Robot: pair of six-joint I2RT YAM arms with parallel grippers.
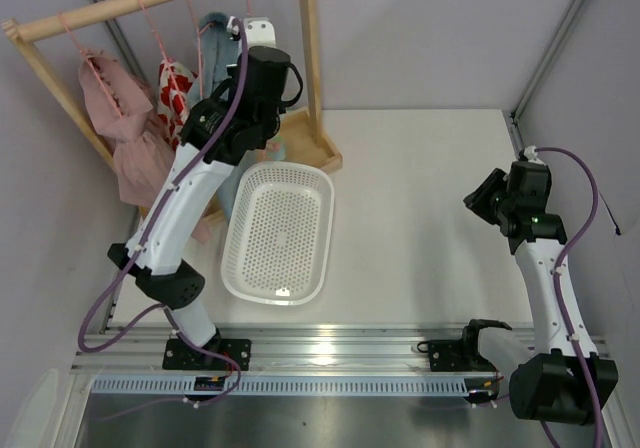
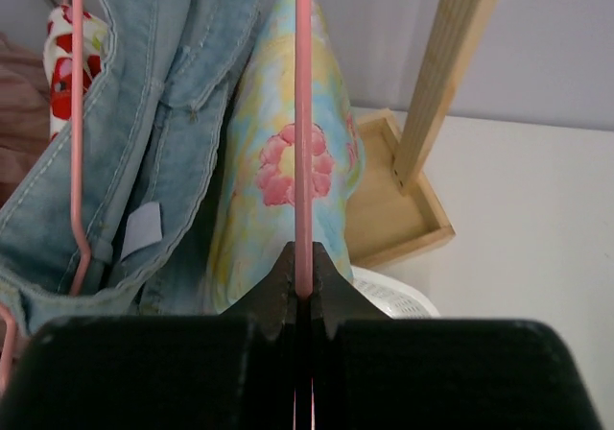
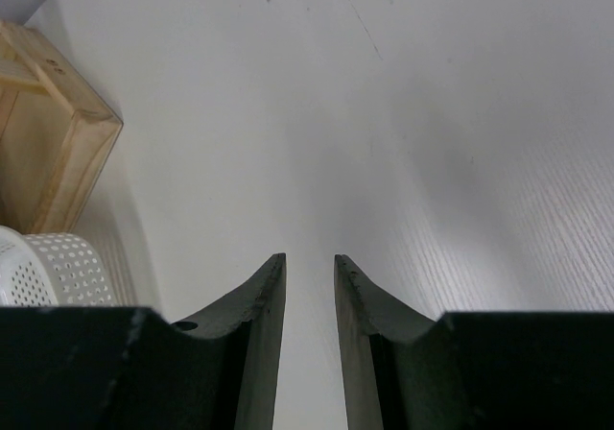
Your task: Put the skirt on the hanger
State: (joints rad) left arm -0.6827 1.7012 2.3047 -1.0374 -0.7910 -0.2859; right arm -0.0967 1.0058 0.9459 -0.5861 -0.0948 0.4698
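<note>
Left gripper (image 2: 303, 278) tight on hanger (image 2: 303, 113), skirt (image 2: 278, 171) behind, denim (image 2: 163, 113) alongside; right gripper (image 3: 309, 276) ajar, empty.

A white table (image 1: 430, 228) stood boxed in by pale lilac-grey walls (image 1: 420, 28), with a wooden clothes rack (image 1: 140, 3) at its far left corner.
The rack was of light, unpainted wood: a round top bar ran slantwise, a square upright (image 1: 309, 48) rose from a shallow tray-like base (image 1: 312, 140) that rested on the tabletop, and a second leg leaned by the left wall (image 1: 40, 228). Slim grey metal struts (image 1: 555, 43) ran along the wall joints at the right. A ribbed aluminium rail (image 1: 340, 353) lined the table's near edge and caught bright glints. The light was soft and even, and the shadows on the matt white surface were faint.
</note>
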